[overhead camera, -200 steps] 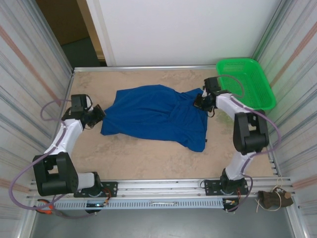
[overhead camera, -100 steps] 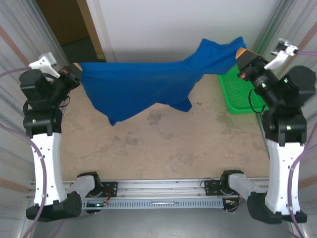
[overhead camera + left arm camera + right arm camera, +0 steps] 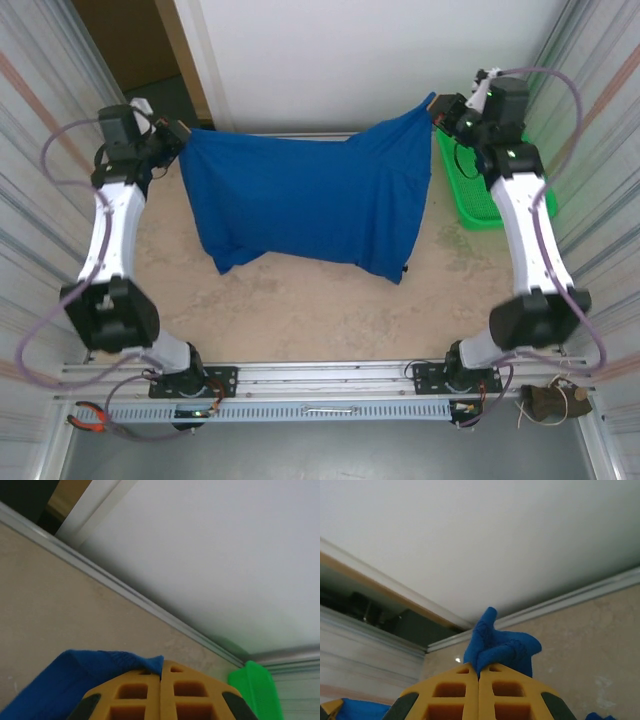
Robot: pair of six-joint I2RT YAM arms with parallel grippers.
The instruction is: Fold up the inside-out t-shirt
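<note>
The royal-blue inside-out t-shirt [image 3: 310, 200] hangs spread in the air over the far half of the table, stretched between both arms. My left gripper [image 3: 180, 136] is shut on its left top corner, and blue cloth [image 3: 75, 675] pokes out beside the yellow fingers [image 3: 135, 692]. At the right top corner my right gripper [image 3: 440, 108] is shut on a bunched tuft of the shirt [image 3: 500, 645], which sticks up from between its yellow fingers [image 3: 510, 695]. The shirt's lower edge dangles uneven, lowest at the right [image 3: 395, 270].
A green mesh basket [image 3: 470, 190] stands at the far right of the table, partly behind the right arm; its corner [image 3: 252, 685] appears in the left wrist view. A metal rail [image 3: 300, 134] and a white wall bound the far side, with corrugated walls left and right.
One second ago the shirt lay crumpled on the table with both grippers low at its ends. Both arms have lifted it, and it now hangs spread wider and flatter.
</note>
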